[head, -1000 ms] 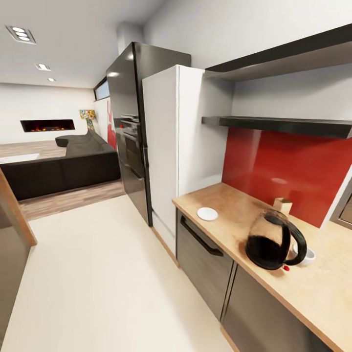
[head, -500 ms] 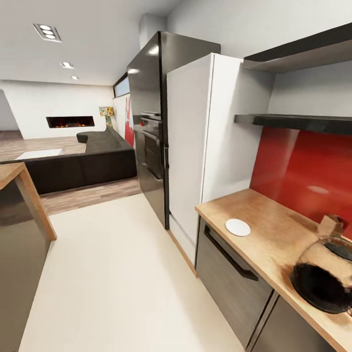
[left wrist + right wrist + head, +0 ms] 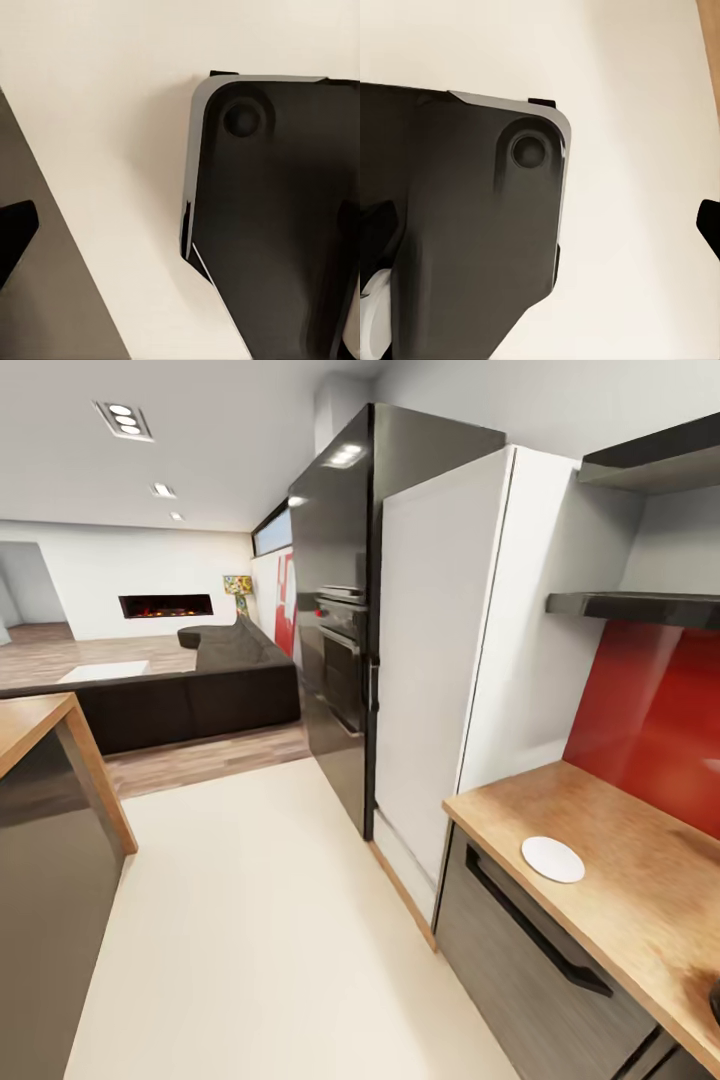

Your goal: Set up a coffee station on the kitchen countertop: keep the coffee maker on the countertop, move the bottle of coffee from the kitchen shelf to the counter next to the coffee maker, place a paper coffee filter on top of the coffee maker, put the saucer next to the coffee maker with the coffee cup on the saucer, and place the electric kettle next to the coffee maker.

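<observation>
Grippers' state cannot be told: both wrist cameras look down past dark robot base (image 3: pixel 277 225) at pale floor (image 3: pixel 250 920). Saucer (image 3: pixel 553 858) sits near front edge of kitchen countertop (image 3: pixel 640 900), kitchen shelf (image 3: pixel 640 606) above; robot apparently in transit.

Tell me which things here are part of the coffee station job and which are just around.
Job: saucer, kitchen countertop, kitchen shelf.
Just around: white fridge, black oven tower, sofa, fireplace, wooden island.
</observation>
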